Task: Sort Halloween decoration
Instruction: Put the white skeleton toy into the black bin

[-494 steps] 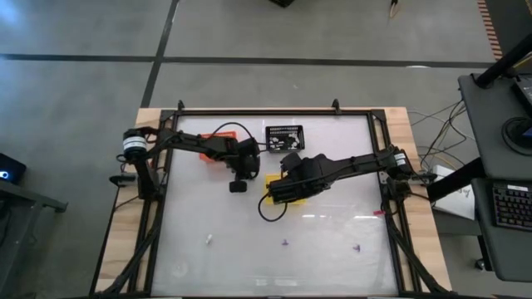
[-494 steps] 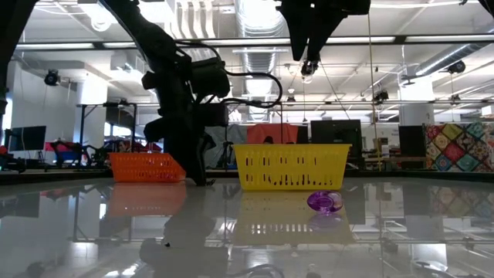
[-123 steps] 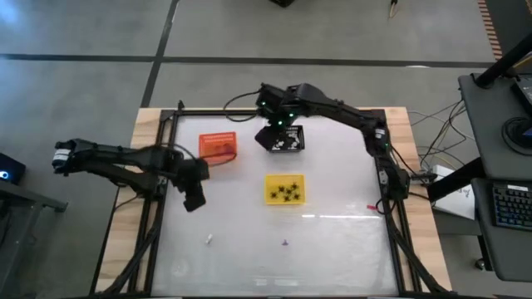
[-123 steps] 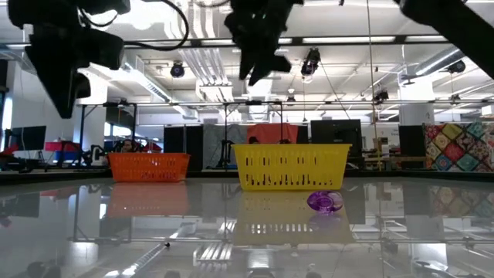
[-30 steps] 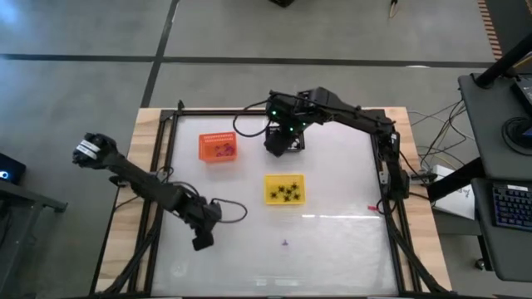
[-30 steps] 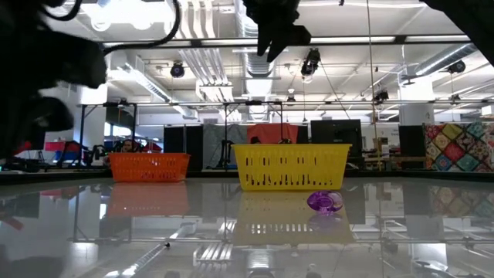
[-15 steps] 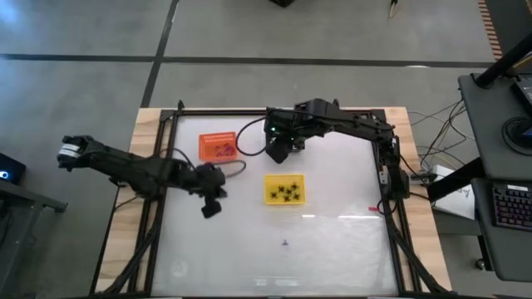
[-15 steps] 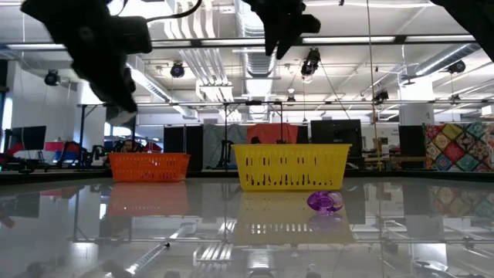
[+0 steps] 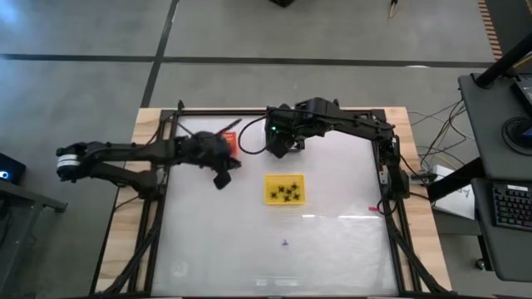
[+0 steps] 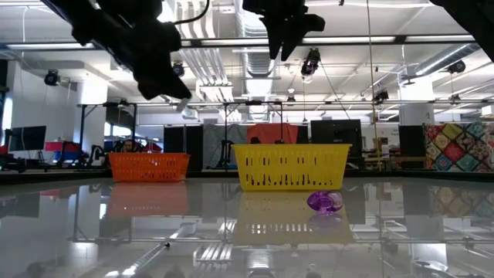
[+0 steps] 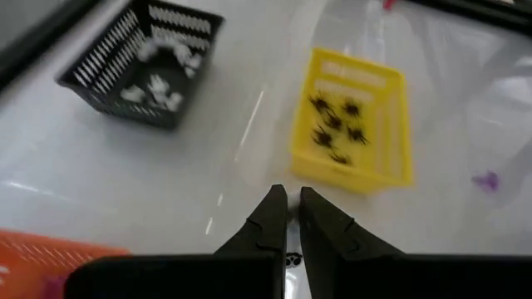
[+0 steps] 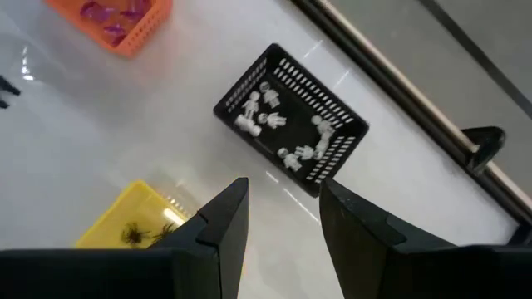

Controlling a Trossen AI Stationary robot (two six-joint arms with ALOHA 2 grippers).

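- My left gripper [image 11: 288, 208] hangs above the table [image 9: 332, 249] between the orange basket [image 10: 148, 166] and the yellow basket [image 9: 285, 189], its fingers pinched shut; whether anything is caught between them I cannot tell.
- My right gripper [image 12: 278, 212] hovers high over the black basket [image 12: 291, 123] near the far edge of the table, jaws partly open with nothing between them.
- The black basket holds the white pieces [image 12: 264, 110], scattered across its floor.
- The yellow basket holds the black spider pieces [image 11: 337, 129], bunched together near its middle.
- The orange basket holds purple pieces [image 12: 116, 12]; from above, my left arm covers most of it.
- One purple piece [image 10: 324, 202] lies loose on the table in front of the yellow basket, on the near side, apart from it.
- All three baskets sit upright toward the far half of the table, well apart from one another.
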